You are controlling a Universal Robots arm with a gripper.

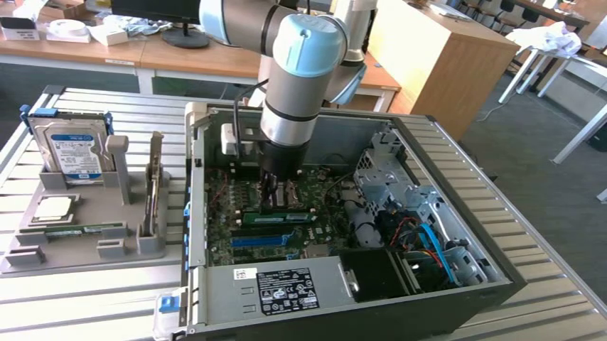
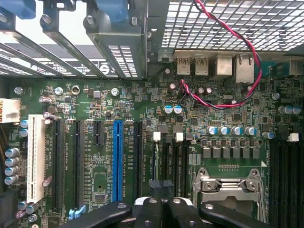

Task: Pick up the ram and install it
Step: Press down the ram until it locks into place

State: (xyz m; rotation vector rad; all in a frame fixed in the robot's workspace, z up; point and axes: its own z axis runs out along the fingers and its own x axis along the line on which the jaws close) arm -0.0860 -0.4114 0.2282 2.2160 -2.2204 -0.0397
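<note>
The robot's claw is lowered deep inside an open desktop computer case, its black fingers drawn tightly together and pointing down at the green motherboard. In the wrist view the fingers meet just above a dark, narrow upright edge standing in the memory slots; whether they actually pinch it cannot be told. In the exterior view a long, thin green stick, the ram, lies along the board directly under the fingertips, seated at the slots with the claw at or just above its top edge. Beside it, nearer the camera, runs a blue expansion slot, which the wrist view shows as a bright blue strip among black and white slots. The metal processor socket frame sits next to the memory slots, and a red and black twisted wire loops across the board toward the rear ports. The silver and light blue arm comes down into the case from above. On the exterior view's left, outside the case, a grey holder tray rests on the slatted metal table. It holds an upright hard drive with a blue label, a second green stick standing on edge, and a square processor chip lying flat.
</note>
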